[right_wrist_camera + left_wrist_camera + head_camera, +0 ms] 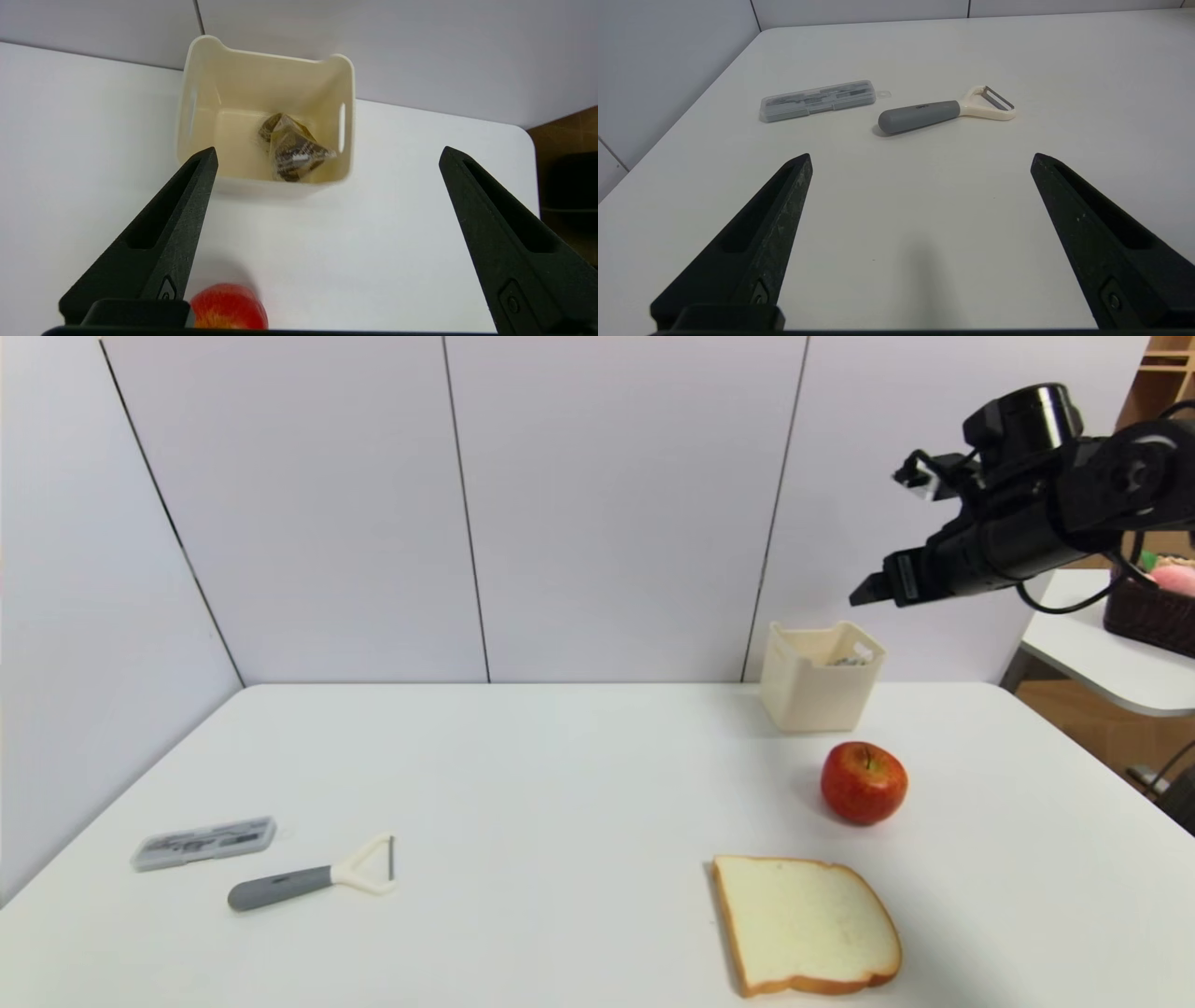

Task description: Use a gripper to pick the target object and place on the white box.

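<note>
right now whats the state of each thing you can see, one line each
right gripper: open, empty, raised above the white box
left gripper: open, empty, low over the table
white box: upright, open-topped
chocolate pack: lying inside the box
apple: whole, upright
bread slice: lying flat
peeler: lying flat
clear case: closed

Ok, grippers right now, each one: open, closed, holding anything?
Left gripper: open, empty, low over the table.
Right gripper: open, empty, raised above the white box; the target object lies inside.
</note>
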{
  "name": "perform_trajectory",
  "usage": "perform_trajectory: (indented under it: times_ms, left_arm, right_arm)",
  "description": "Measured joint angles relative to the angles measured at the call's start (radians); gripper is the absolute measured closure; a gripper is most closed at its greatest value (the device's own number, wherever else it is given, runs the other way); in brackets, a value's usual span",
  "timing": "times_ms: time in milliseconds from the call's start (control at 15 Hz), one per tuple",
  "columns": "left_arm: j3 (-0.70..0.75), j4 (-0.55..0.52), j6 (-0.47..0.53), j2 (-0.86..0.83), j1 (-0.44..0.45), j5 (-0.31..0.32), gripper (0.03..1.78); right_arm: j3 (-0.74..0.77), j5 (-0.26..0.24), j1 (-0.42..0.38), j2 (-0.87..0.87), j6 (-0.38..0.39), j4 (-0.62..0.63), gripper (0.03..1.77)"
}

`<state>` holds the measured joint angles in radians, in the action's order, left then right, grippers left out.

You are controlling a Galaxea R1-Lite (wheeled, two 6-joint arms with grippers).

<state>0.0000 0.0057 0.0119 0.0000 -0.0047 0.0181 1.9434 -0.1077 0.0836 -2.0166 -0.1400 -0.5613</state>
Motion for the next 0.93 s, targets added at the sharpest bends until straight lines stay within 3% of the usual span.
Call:
perform_trajectory:
  times_ms: [200,467,933]
  left_arm:
    - [0.0,0.0,0.0,0.0,0.0,0.0,0.12]
    - [0.0,0.0,0.0,0.0,0.0,0.0,0.12]
    - [0.0,0.0,0.0,0.0,0.0,0.0,0.12]
  right_arm:
    - [-0.026,0.0,-0.021,0.1,0.002,-0.081,0.13]
    - [-0.111,0.002,-0.064,0.251,0.01,-0.1,0.12]
    - [-0.404,0.002,-0.114,0.605,0.018,-0.131,0.11]
